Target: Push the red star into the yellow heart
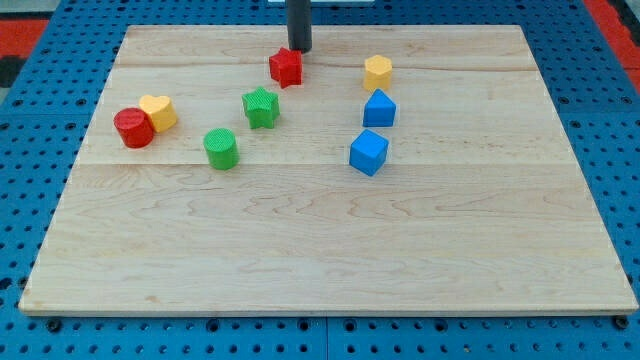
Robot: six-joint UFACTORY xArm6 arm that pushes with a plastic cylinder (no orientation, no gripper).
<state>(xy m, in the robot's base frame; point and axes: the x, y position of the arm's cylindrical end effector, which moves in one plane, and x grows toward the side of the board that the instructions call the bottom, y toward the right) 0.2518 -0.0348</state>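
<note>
The red star (286, 67) lies on the wooden board near the view's top, left of centre. The yellow heart (158, 112) sits at the view's left, touching a red cylinder (133, 128) on its lower left side. My tip (300, 49) is the lower end of a dark rod coming down from the view's top; it stands just above and slightly right of the red star, very close to it or touching it. The heart is well to the left and below the star.
A green star (261, 107) lies between the red star and the heart's side, with a green cylinder (220, 148) below it. A yellow hexagon (377, 72), a blue block (379, 109) and a blue cube (368, 152) stand at the right. The board (330, 250) rests on a blue pegboard.
</note>
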